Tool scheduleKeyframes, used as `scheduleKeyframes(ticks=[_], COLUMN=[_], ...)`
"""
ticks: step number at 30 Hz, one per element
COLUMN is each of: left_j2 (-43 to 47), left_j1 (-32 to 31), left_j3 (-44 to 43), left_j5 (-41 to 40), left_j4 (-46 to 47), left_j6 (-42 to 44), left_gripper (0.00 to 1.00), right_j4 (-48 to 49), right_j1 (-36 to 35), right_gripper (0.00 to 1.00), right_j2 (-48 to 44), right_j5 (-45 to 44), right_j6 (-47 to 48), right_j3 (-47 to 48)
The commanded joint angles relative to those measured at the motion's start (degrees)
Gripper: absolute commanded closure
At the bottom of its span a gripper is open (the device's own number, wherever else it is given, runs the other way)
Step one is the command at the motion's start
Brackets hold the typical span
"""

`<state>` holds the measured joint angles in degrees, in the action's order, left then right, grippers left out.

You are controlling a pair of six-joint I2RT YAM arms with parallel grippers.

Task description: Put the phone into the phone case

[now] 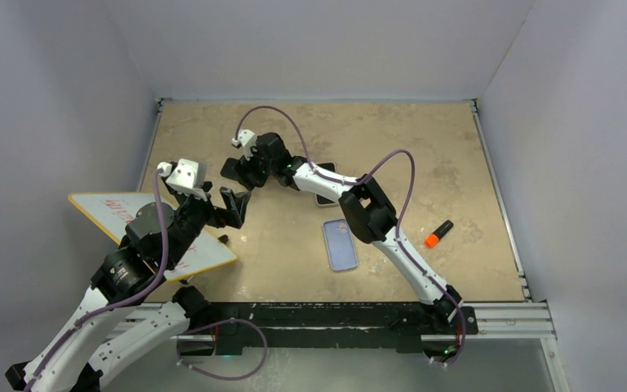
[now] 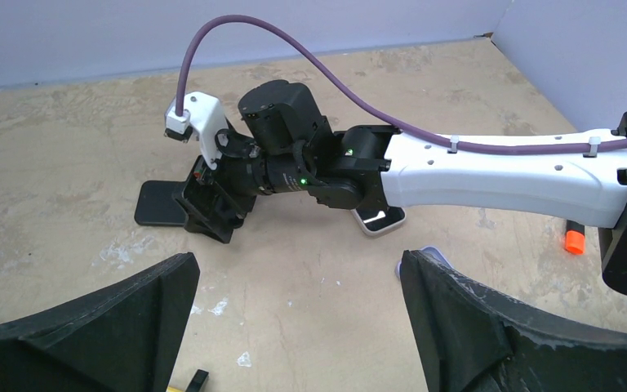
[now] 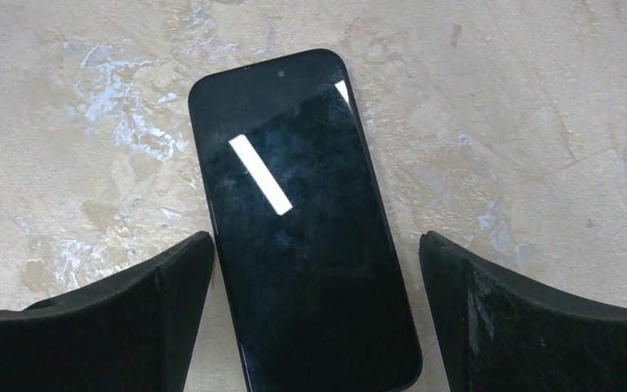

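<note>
Flat black glass-faced phone (image 3: 306,212) lies on tabletop (image 3: 539,122), beyond and left of lilac rounded phone case (image 1: 341,244). Right hand (image 3: 314,241) spread wide astride it, grasping nothing. Likely stiff, slick, thin: pinch long edges

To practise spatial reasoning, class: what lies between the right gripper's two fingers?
The black phone, screen-up on the table, lies between the right gripper's open fingers; the right wrist view shows it.

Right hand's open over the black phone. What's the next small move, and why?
I'd probably lower the right hand straight down and close on the black phone. The phone lies flat, screen up, on the table, its long edges between the open fingers, so it seems lined up for a grasp across its width.
</note>
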<state>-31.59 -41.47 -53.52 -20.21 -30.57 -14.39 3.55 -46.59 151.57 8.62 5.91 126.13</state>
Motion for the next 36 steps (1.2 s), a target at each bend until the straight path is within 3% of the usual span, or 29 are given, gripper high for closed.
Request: scheduleKeyframes(ticks=[1, 7, 22, 36], left_j2=[-0.2, -0.3, -1.5, -0.2], left_j1=[0.2, 0.2, 0.1, 0.2], left_j3=[0.3, 0.3, 0.2, 0.0], left_j5=[-0.7, -1.0, -2.4, -4.0], left_j4=[1.7, 1.8, 1.7, 0.4], left_j6=[-0.5, -0.4, -0.5, -1.6], left_gripper=[0.00, 0.00, 0.00, 0.00], right_j4=[-1.7, -2.4, 2.2, 1.9], right_j1=[-0.1, -0.3, 0.1, -1.6], right_gripper=[0.06, 0.12, 0.46, 0.48], right_j2=[-1.0, -3.0, -17.3, -38.2], right_j5=[1.9, -0.7, -3.9, -13.1], right_j6=[1.3, 1.0, -5.1, -17.6], right_j3=[1.3, -2.1, -24.9, -53.2])
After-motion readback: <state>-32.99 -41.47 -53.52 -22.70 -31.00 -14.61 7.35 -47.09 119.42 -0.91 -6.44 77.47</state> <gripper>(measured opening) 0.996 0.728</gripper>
